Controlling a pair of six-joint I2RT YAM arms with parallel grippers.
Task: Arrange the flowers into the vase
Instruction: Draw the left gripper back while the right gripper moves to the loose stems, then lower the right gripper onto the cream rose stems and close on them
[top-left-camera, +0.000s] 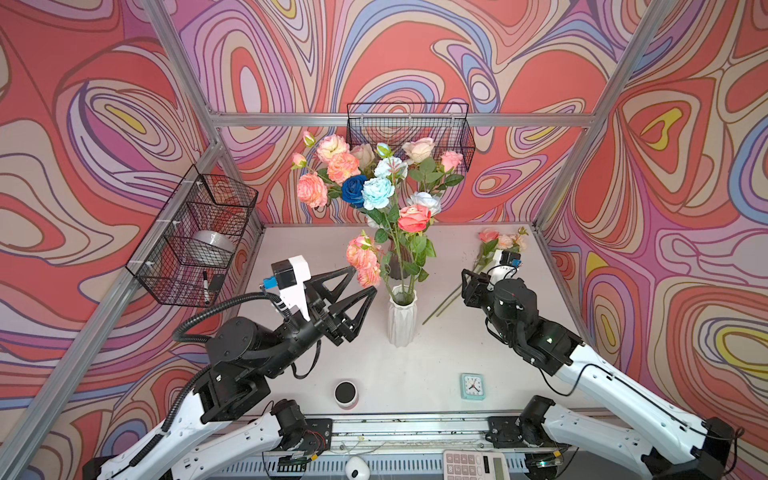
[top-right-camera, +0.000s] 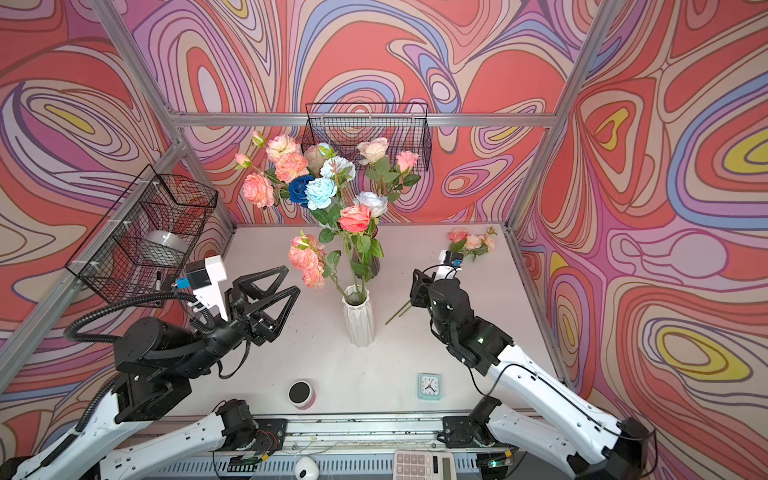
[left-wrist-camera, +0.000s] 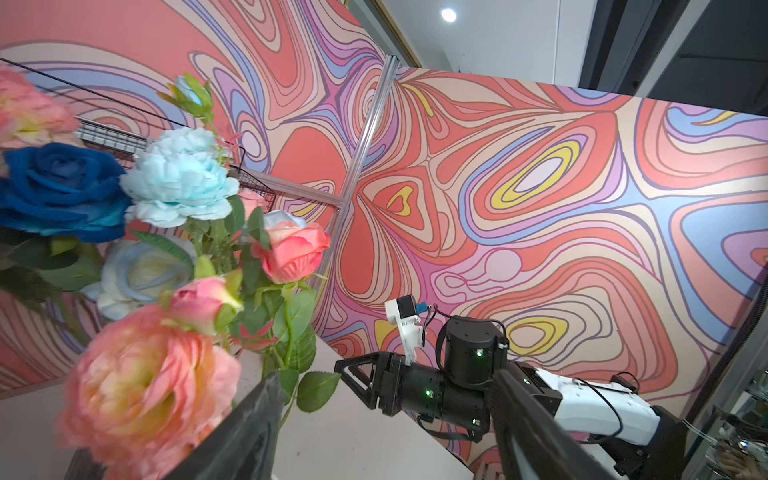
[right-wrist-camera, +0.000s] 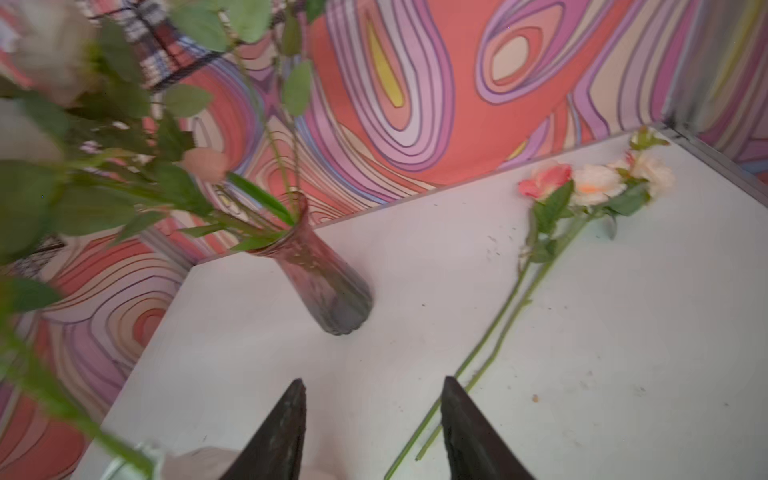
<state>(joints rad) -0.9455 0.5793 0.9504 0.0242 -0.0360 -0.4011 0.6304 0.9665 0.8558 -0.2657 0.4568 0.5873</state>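
Most of the flowers (top-left-camera: 377, 193) stood packed in a dark glass vase (top-left-camera: 397, 268) directly behind the white vase (top-left-camera: 402, 322), with their pink, peach, cream and blue heads high above it. A few green stems stood in the white vase itself. A peach peony (top-left-camera: 360, 254) leaned out of it toward my left side, and a pink rose (top-left-camera: 413, 219) rose over it. Higher up I could not tell which head belonged to which vase.

Two more flowers (top-left-camera: 488, 235) lay flat on the table (top-left-camera: 415, 365) to the right of the white vase. Their heads were farther back than it, and their stem ends were near its foot without touching.

My left pincer (top-left-camera: 365, 280) hung just left of the white vase's mouth, spread wide and holding nothing, its tips close beside the peony. My right pincer (right-wrist-camera: 372, 380) hovered high to the right of the white vase, about half open and empty, with its fingers well above the loose stems.

In front of the white vase stood a small mint clock (top-left-camera: 472, 386) and a little round pot (top-left-camera: 346, 395).
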